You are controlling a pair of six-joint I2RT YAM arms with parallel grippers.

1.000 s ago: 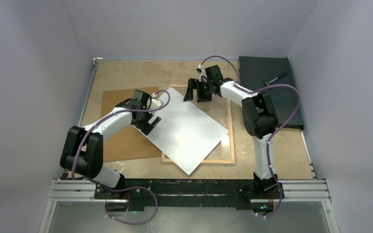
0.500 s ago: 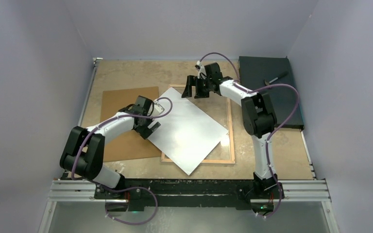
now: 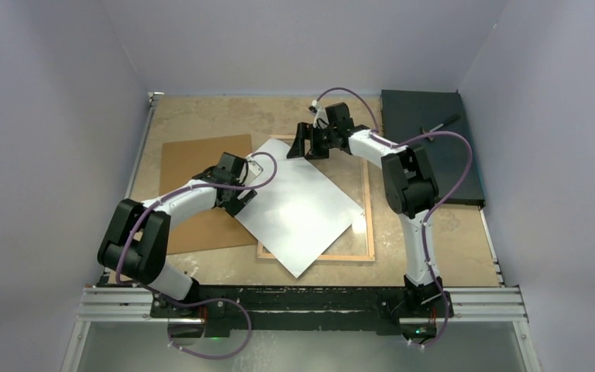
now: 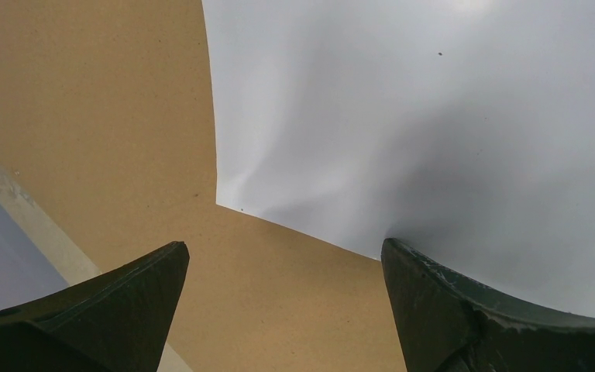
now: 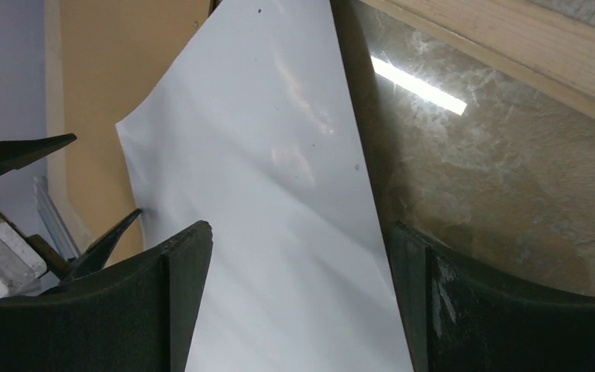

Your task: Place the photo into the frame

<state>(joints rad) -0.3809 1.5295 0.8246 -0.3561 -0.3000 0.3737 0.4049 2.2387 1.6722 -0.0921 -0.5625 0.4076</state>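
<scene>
Top external view: the photo (image 3: 298, 208) lies white back up, skewed across the frame (image 3: 369, 217), which rests back-up on the table (image 3: 201, 116).
Photo corners: they point to about 12, 3, 6 and 9 o'clock; the 9 o'clock corner overhangs onto a brown board (image 3: 194, 159), and the 6 o'clock corner crosses the near rail.
Left pincer (image 3: 240, 201): jaws wide, holding nothing, low at the 9 o'clock corner, with one finger over the photo's edge and the other over the board.
Right pincer (image 3: 304, 145): jaws wide, holding nothing, straddling the photo's edge near the 12 o'clock corner.
Step in hand: probably squaring the photo to the frame; it is not yet seated.
Next move: it calls for turning the sheet until its edges run parallel with the rails, then nudging it toward 3 o'clock to drop inside; the thin sheet may bow if pushed hard.
</scene>
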